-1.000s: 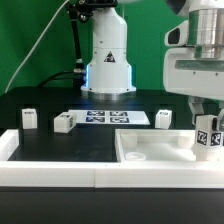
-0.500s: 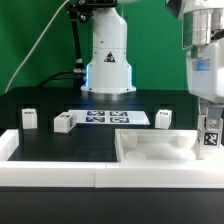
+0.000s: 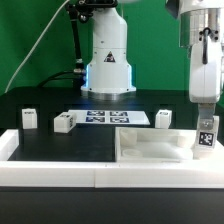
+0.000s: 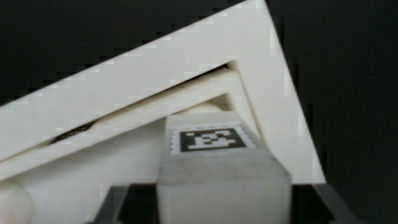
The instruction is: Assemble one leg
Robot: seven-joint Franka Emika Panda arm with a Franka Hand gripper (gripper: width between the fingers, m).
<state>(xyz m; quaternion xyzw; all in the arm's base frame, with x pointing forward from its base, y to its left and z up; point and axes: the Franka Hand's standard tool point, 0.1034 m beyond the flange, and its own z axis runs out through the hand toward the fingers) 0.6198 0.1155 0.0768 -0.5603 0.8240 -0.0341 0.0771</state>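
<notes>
The claw (image 3: 205,128) comes straight down at the exterior view's right edge, and the leg (image 3: 204,134) stands upright between its fingers, tag facing out. In the wrist view the dark fingers sit on both sides of the leg (image 4: 217,165), so I take it as clamped on the post.

The leg hangs over the near right corner of the big white tray (image 3: 150,150), close to the tray's corner wall; I cannot tell whether its foot touches the floor of the recess yet.

It looks like a light, hard plastic stub. I would expect it to be stiff and not fragile, but smooth enough to twist in a loose pinch. Gripping it across two flat sides near the top, as now, seems right, since that leaves the lower end free to seat.

Compared with a second ago, the wrist has turned: the broad white hand body that faced us then now shows its narrow side. The leg has stayed in about the same place in the picture. Since half a second ago it has hardly shifted.

Further out, three spare legs (image 3: 64,122) wait on the black table (image 3: 40,140), around the marker board (image 3: 110,117), untouched throughout.
</notes>
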